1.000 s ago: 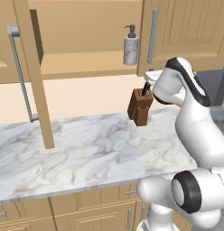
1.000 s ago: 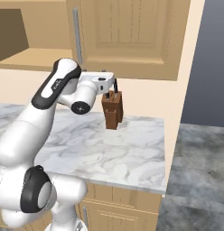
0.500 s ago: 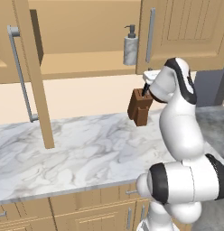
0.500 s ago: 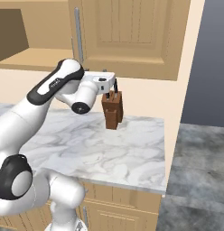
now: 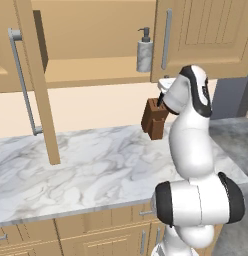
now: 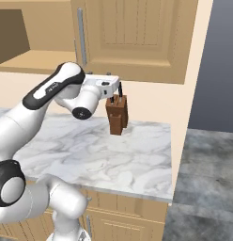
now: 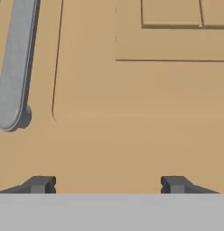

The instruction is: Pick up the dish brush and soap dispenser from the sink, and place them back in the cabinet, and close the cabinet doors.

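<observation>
The soap dispenser (image 5: 144,52) stands upright on the shelf of the cabinet (image 5: 96,70), near its right end. The left cabinet door (image 5: 40,80) is swung wide open, edge-on to me. The right cabinet door (image 5: 201,35) lies flat across the front, its silver handle (image 5: 167,39) beside the bottle. My gripper (image 5: 165,87) (image 6: 110,83) hovers at that door's lower edge, above the knife block. In the hand view the gripper (image 7: 107,184) is open, facing the door panel (image 7: 132,113) with the handle's lower end (image 7: 13,72) at upper left. Dish brush and sink are out of view.
A brown knife block (image 5: 155,118) (image 6: 117,116) stands on the marble counter (image 5: 86,170) against the wall, just below my hand. The counter ends at the right (image 6: 167,160), with grey floor beyond. Drawer fronts (image 5: 96,235) run under the counter.
My arm's lower links have swung left and more upright in the left base view. The hand has stayed by the right door's lower edge. The soap dispenser has not moved.
</observation>
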### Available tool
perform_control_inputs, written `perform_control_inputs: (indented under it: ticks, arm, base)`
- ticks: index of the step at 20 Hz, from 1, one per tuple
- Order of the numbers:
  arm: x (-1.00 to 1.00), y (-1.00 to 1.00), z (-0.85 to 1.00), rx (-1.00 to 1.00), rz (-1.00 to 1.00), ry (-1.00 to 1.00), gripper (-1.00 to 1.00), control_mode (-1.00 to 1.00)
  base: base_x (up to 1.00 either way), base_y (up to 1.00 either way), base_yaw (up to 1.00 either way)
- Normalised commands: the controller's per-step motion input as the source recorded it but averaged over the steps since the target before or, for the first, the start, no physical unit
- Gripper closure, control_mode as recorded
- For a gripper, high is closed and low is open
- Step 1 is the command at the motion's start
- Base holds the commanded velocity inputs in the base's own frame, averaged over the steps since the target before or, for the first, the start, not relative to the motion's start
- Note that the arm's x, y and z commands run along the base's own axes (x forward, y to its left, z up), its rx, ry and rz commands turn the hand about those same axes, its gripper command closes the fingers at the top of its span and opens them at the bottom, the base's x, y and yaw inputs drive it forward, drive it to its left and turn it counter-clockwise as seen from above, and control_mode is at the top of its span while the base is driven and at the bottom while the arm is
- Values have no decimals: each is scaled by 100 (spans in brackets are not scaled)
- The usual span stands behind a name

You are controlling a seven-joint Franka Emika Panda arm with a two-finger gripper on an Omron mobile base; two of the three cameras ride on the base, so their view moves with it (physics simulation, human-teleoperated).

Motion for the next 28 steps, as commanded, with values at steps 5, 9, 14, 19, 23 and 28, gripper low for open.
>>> perform_control_inputs:
  ticks: [5,9,14,19,23,28]
  arm:
    - [-22,0,21,0,0,0,-100,-100]
    - [-32,0,42,0,-1,0,-100,-100]
    - [-34,2,42,0,-2,3,-100,-100]
    - [-38,3,40,0,-2,7,-100,-100]
    - [-43,0,43,0,-2,12,-100,-100]
    - [-42,0,50,0,-3,16,-100,-100]
  base:
    - [0,0,0]
    - [0,0,0]
    - [0,0,0]
    - [0,0,0]
    - [0,0,0]
    - [0,0,0]
